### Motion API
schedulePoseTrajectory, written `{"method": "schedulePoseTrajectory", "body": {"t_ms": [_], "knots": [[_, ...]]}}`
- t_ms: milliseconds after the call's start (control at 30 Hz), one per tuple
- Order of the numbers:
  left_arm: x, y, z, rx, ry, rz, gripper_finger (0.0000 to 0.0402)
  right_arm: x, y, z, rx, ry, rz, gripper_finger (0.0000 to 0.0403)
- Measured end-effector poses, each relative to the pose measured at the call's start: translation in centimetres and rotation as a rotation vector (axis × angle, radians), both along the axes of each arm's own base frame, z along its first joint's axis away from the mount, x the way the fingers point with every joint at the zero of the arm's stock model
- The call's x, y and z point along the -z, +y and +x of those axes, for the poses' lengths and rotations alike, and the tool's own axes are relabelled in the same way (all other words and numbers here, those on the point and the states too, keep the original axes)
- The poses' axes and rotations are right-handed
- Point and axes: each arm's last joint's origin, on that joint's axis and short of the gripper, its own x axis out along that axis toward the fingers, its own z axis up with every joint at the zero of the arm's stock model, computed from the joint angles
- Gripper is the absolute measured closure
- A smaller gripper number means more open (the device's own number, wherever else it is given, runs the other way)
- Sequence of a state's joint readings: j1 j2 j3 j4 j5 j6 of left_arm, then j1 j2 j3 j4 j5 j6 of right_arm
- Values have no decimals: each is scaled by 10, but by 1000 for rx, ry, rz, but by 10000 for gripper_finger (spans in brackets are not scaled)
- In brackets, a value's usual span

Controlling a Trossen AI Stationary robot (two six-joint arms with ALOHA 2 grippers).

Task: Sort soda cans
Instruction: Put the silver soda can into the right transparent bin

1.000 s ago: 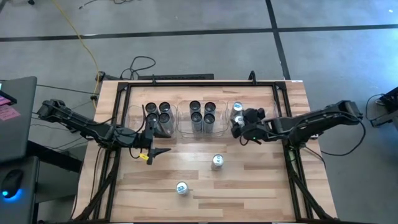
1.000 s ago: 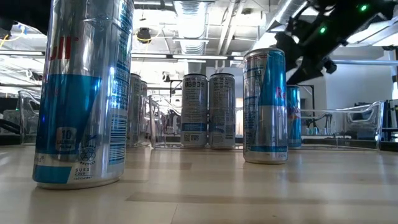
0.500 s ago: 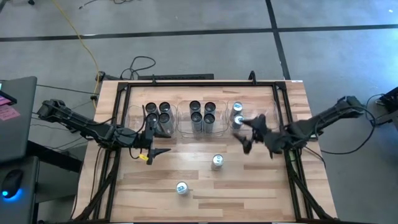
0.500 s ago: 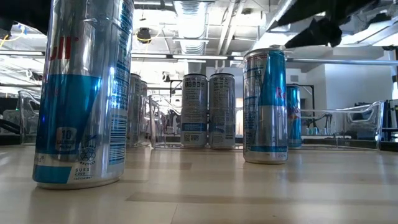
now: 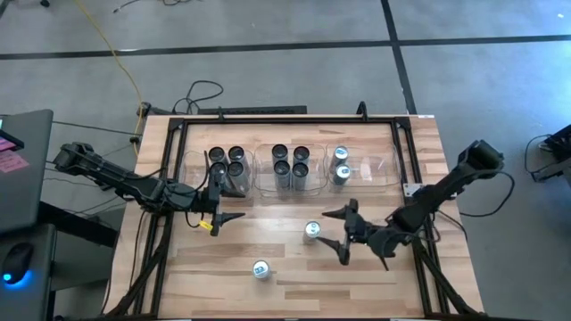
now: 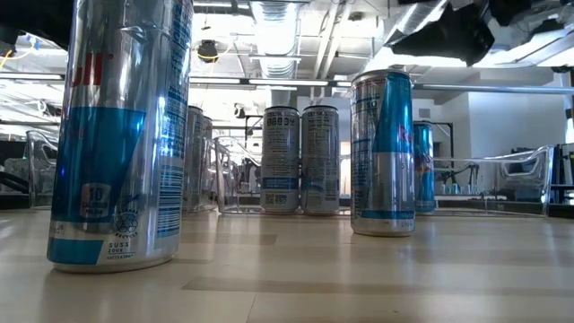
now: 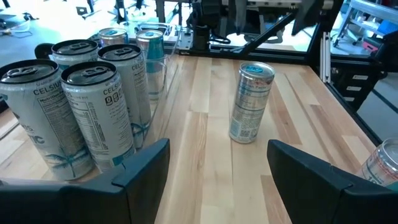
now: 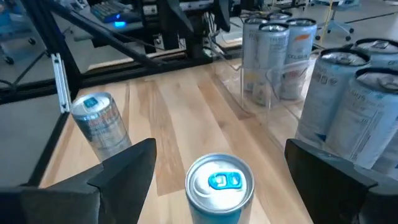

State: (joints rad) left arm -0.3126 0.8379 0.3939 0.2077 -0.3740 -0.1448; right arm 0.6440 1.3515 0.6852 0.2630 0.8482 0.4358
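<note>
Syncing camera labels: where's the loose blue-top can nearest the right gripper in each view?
High view: blue-top can stands on open table, just left of the open right gripper.
Low view: tall can right of centre.
Left wrist view: lone can mid-table.
Right wrist view: bottom centre, between that gripper's fingers.
Shared landmark: the other loose can.

The left tool (image 7: 211, 168) is hanging with fingers spread above the counter (image 7: 205, 143) — dark-topped cans (image 7: 93, 112) standing near it, one blue-topped can (image 7: 250, 102) standing alone farther out.
</note>
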Motion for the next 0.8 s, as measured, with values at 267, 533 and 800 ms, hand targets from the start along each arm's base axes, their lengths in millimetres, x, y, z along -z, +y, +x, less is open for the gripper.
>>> {"method": "schedulePoseTrajectory", "body": {"t_ms": [267,533,800], "knots": [[0,0,0,9,3,40,136,21,-4,14,28,58,-26,19],[0,0,0,12,4,51,136,35,-7,30,-50,112,48,4],[1,-1,2,9,3,19,136,44,-11,43,-26,162,34,4]]}}
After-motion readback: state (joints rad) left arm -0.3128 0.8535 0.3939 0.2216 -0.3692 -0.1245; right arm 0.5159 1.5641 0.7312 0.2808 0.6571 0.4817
